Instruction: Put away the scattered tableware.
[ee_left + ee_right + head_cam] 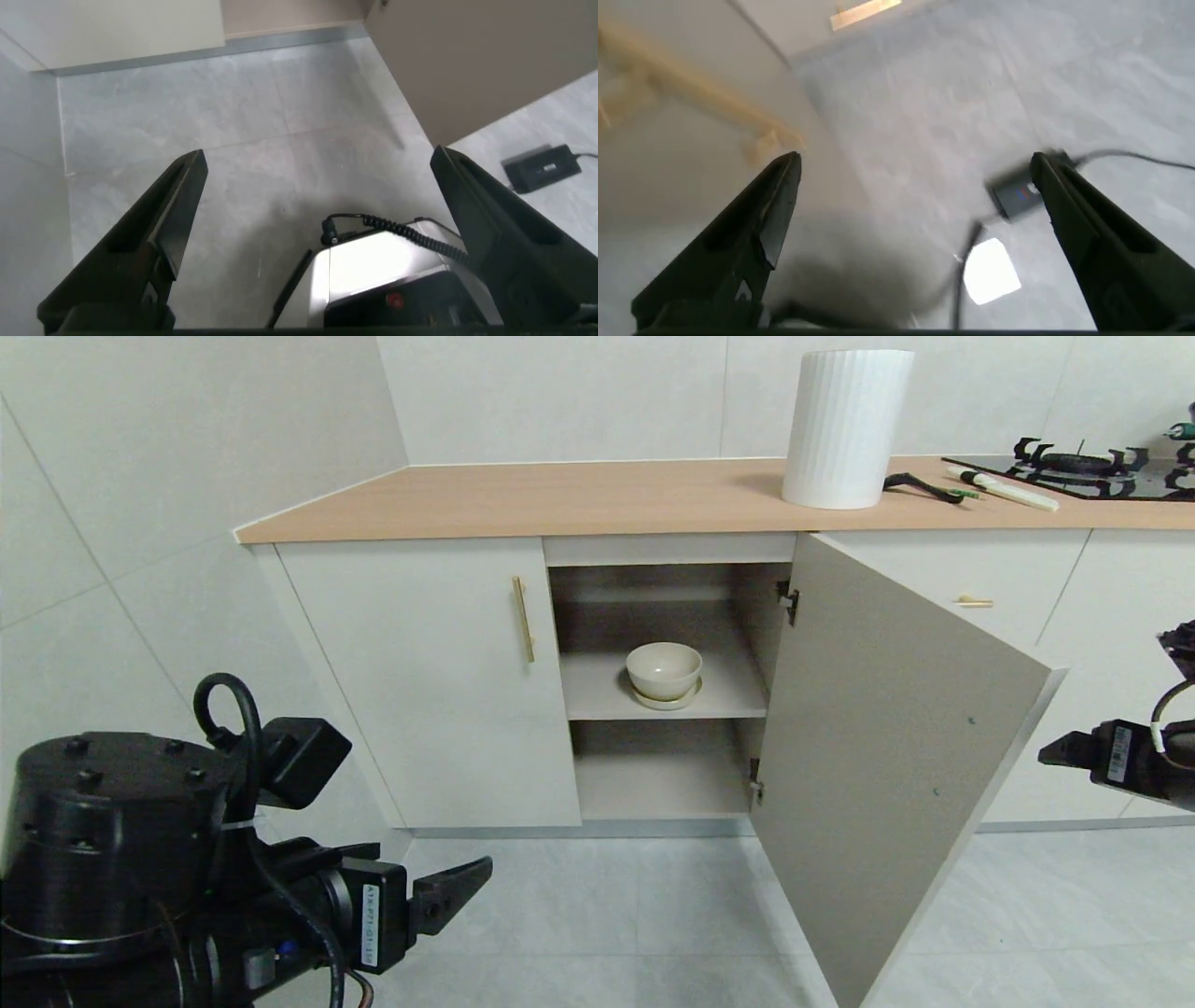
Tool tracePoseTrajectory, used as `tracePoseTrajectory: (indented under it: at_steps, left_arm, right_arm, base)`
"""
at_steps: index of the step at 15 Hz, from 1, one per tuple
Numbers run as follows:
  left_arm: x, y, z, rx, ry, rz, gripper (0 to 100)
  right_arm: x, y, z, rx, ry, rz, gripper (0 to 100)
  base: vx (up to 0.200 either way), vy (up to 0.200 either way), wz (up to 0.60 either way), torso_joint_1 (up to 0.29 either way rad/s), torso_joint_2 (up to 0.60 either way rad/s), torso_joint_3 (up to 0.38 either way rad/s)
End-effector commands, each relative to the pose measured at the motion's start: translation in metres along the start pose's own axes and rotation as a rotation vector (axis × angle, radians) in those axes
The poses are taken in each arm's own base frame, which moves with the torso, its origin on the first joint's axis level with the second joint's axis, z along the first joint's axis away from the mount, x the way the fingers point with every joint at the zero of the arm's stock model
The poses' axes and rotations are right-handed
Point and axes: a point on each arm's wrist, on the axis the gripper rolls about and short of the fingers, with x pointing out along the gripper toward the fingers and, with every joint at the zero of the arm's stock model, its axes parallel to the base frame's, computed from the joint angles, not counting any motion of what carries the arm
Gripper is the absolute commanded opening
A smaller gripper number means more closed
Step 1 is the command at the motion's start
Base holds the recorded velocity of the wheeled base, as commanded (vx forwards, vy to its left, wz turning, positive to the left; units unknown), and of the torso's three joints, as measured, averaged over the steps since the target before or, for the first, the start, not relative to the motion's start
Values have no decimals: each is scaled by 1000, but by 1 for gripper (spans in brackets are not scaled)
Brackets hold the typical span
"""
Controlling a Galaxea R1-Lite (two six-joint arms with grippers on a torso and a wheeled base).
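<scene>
A cream bowl (664, 669) sits on a small plate (665, 699) on the middle shelf (597, 695) of the open cabinet. My left gripper (464, 882) hangs low over the floor, left of and well in front of the cabinet opening; in the left wrist view it (318, 187) stands open with nothing between its fingers. My right gripper (1057, 752) is on the outer side of the open cabinet door (887, 756), close to the door's edge. In the right wrist view it (915, 187) stands open and empty, with the door's gold handle (682, 79) near one finger.
The door swings far out into the floor space before the cabinet. The left door (439, 681) is closed. On the wooden counter (560, 495) stand a white ribbed cylinder (845, 427), some utensils (1004, 488) and a gas hob (1083, 467). A black adapter (540, 168) lies on the tiled floor.
</scene>
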Motion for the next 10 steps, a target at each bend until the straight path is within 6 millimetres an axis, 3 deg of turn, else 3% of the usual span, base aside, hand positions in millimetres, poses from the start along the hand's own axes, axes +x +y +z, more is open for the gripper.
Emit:
tracePoseTrajectory:
  at_steps: [1, 5, 10]
  left_arm:
    - [0, 0, 0, 0, 1, 0, 100]
    - [0, 0, 0, 0, 1, 0, 100]
    - [0, 0, 0, 0, 1, -2, 100]
  right_arm:
    - [22, 3, -3, 32, 30, -14, 100]
    - [34, 14, -7, 70, 36, 10, 100]
    - [30, 34, -18, 53, 61, 80, 100]
  base:
    - [0, 0, 0, 0, 0, 0]
    - [0, 0, 0, 0, 0, 0]
    - [0, 0, 0, 0, 0, 0]
